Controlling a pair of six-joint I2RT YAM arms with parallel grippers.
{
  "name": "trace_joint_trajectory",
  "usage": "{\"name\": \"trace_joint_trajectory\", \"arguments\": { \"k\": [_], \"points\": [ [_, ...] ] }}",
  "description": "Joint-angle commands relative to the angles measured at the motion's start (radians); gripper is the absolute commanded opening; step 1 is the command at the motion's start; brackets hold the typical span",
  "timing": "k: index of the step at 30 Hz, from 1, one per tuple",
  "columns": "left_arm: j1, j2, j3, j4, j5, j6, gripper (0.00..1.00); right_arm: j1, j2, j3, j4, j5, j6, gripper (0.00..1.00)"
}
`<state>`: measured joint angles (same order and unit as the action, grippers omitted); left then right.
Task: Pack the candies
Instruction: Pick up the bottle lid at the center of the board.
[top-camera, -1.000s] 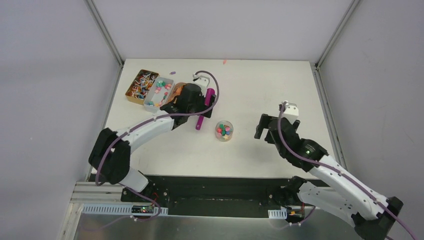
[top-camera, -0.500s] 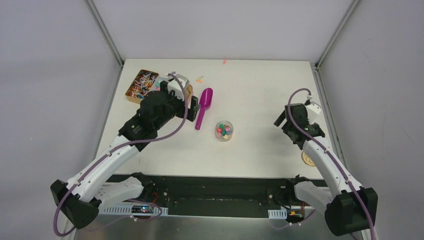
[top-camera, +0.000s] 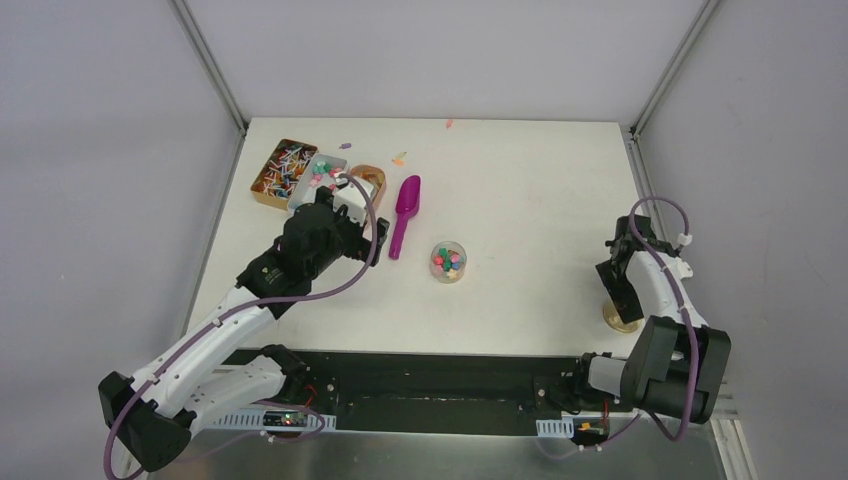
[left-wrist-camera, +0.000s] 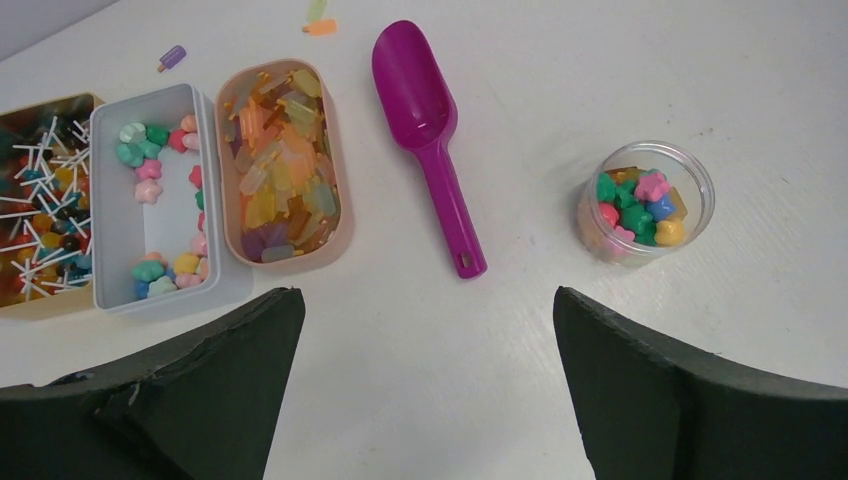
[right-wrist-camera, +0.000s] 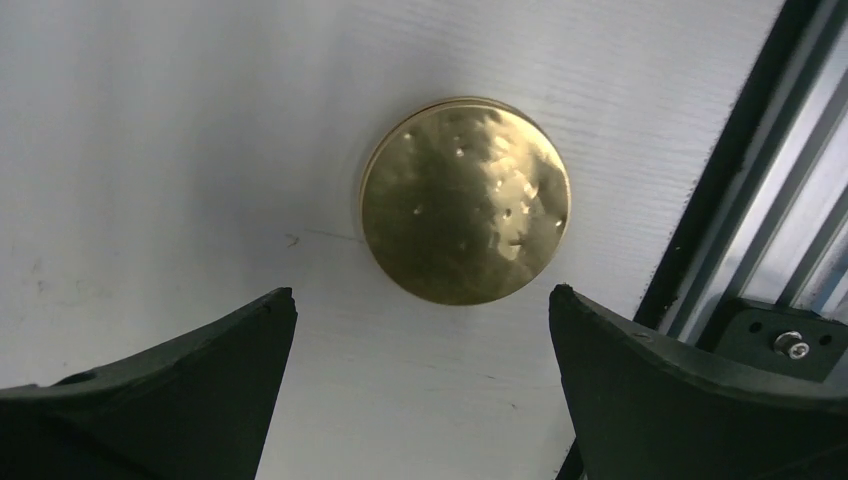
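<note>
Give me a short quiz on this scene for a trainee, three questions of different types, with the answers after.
1. True or false: the scoop lies on the table, gripped by nothing.
2. The gold lid is: A inside the scoop; B on the table below the right end effector; C gripped by it.
3. Name what the open jar holds.
Key: 1 true; 2 B; 3 candies.
</note>
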<state>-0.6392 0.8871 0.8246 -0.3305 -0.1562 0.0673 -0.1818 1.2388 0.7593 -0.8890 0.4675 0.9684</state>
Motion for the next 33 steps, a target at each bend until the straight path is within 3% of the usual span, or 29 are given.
{"name": "trace_joint_trajectory", "arguments": {
  "k": [1,13,33],
  "points": [
    [0.009,-0.050,-0.001,0.033,-0.042,0.014,0.99,-0.075,0.002,0.029,-0.043,0.055,0.056,1.00],
    [0.009,-0.053,-0.028,0.048,-0.084,0.025,0.99,-0.225,-0.046,-0.054,0.135,-0.012,-0.021,1.00],
    [0.010,-0.027,-0.030,0.058,-0.090,0.037,0.99,-0.234,0.091,-0.059,0.130,-0.023,0.084,1.00]
  ]
}}
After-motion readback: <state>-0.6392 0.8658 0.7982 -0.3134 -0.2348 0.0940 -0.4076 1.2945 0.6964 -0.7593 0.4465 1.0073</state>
